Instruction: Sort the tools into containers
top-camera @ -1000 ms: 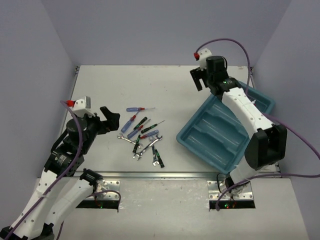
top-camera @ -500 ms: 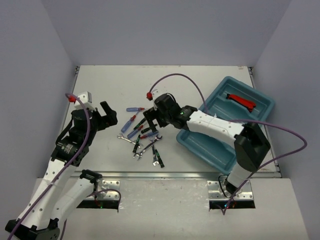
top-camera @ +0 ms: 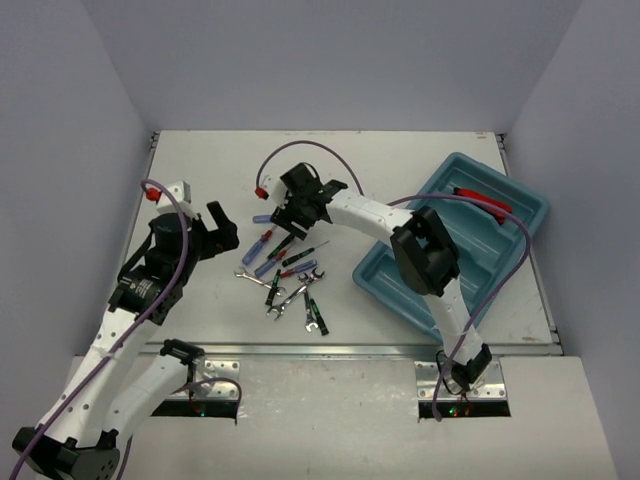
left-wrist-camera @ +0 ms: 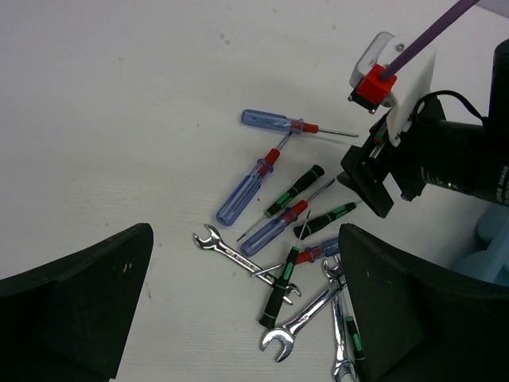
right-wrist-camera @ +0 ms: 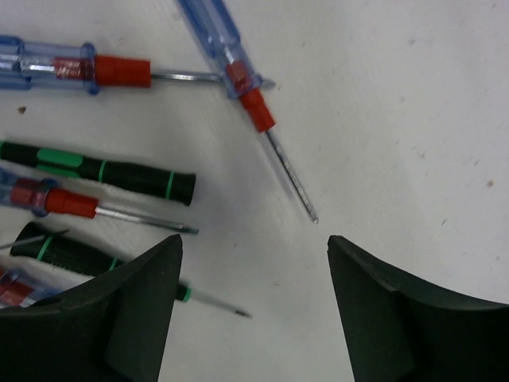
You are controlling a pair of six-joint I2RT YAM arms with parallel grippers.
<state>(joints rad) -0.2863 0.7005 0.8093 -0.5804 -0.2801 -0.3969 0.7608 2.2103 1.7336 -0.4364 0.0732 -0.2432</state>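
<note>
The tools [top-camera: 285, 270] lie in a loose pile mid-table: blue-handled screwdrivers [left-wrist-camera: 270, 122], black-and-green ones [right-wrist-camera: 103, 171] and silver wrenches [left-wrist-camera: 238, 253]. A red-handled tool [top-camera: 482, 202] lies in the far compartment of the teal tray [top-camera: 400, 275]. My right gripper [top-camera: 286, 220] hangs open just above the pile's far edge. In its wrist view, the right gripper [right-wrist-camera: 254, 243] has the tip of a black-and-green screwdriver between its fingers, near the tip of a blue screwdriver [right-wrist-camera: 231, 64]. My left gripper [top-camera: 224, 230] is open left of the pile. In the left wrist view the left gripper [left-wrist-camera: 245, 239] looks down on the wrenches.
The tray sits tilted at the right, close to the table's right edge. The right arm [top-camera: 380, 215] stretches from the tray across to the pile, with its purple cable [top-camera: 300, 150] looping above. Grey walls close in the table on three sides.
My right arm has swung left from above the tray's far corner to the tool pile. The left gripper has shifted slightly toward the far side.
</note>
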